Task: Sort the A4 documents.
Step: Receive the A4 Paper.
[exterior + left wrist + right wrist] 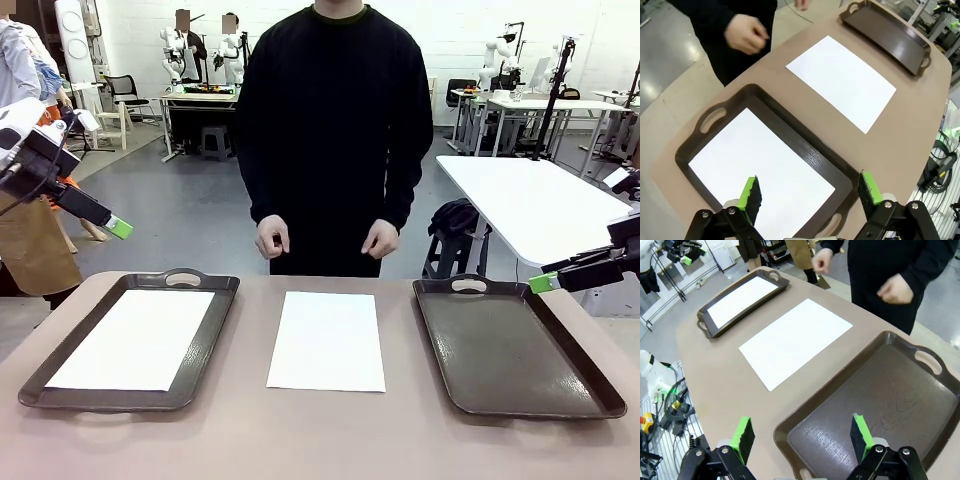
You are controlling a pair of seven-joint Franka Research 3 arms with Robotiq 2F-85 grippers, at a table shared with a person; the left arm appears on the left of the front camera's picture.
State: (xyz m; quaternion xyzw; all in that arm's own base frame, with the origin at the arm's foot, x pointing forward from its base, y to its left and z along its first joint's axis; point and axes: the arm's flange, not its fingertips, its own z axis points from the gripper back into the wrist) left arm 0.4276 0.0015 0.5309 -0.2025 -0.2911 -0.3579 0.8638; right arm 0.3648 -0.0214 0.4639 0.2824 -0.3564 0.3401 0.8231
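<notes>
Hovering over the trays, both arms, nothing gripped. Left pincer [810, 190] is spread wide and empty, held above one short end of the left tray [105, 402]. From the front it sits well above the tabletop [330, 440], out past that tray's left side. Right pincer [802, 436] is the same, fingers wide apart and empty, over a corner of the right tray [520, 350]. From the front it's raised, just off the tray's far right corner.

Sheets:
- first sheet [135, 338] lies flat inside the left tray, covering most of the floor, edges roughly square to the rim
- second sheet [327, 340] lies flat on bare tabletop between the two trays, touching neither, long side running toward the person [335, 130]

Right tray shows a bare dark floor with a faint grain.

Person stands at the far edge, behind the second sheet. Right hand [271, 238] and left hand [380, 240] are loosely curled at waist level — both off the tabletop, apart from the sheets and trays.
</notes>
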